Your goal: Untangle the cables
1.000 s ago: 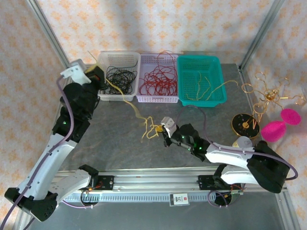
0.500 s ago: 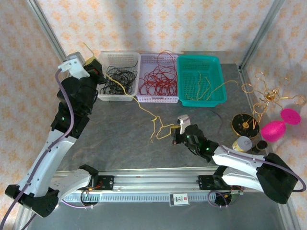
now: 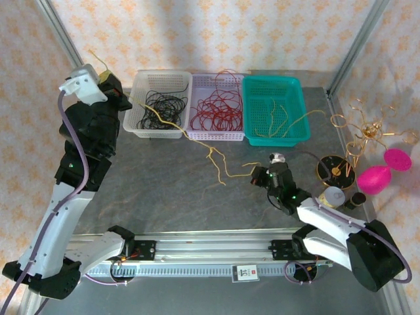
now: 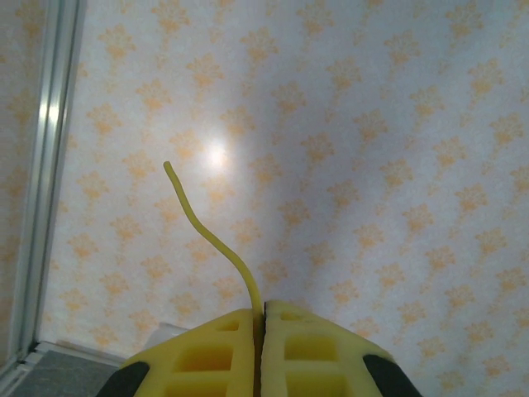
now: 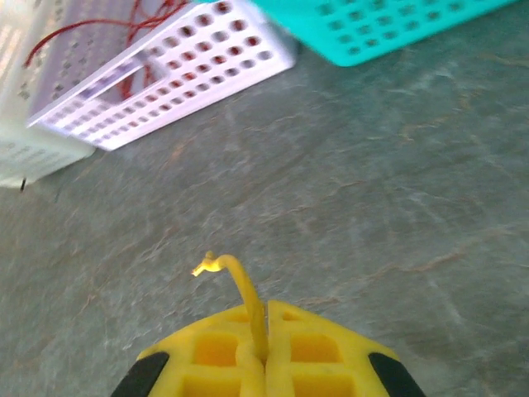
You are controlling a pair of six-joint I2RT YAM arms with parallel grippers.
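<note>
Yellow cable (image 3: 211,152), thin and springy, is stretching across the grey marbled worktop (image 3: 151,184) from one arm to the other, with a crinkled, knotted bend near its middle. The left gripper (image 3: 111,84) is pinching one end, raised at the far left, with its fingers nearly closed. In the left wrist view, the left gripper (image 4: 263,318) is showing blocky yellow fingers with square hollows. A short curved tail of the yellow cable (image 4: 207,236) is rising from the seam between them against patterned wallpaper (image 4: 372,124).

The right gripper (image 3: 257,174) is sitting low over the worktop, right of centre, and is clamped tight on the other end. Seen from the right wrist, the right gripper (image 5: 266,331) is letting a stub of cable (image 5: 240,285) poke out, ending in a small curled tip.

Three perforated plastic baskets are standing side by side along the far edge. The white basket (image 3: 154,133) is holding coiled black cables (image 3: 161,105). The lilac basket (image 3: 213,136) is holding looped red cables (image 3: 220,108). The teal basket (image 3: 275,140) is holding a few wavy yellow strands (image 3: 279,118), one of them trailing over its right rim.
</note>
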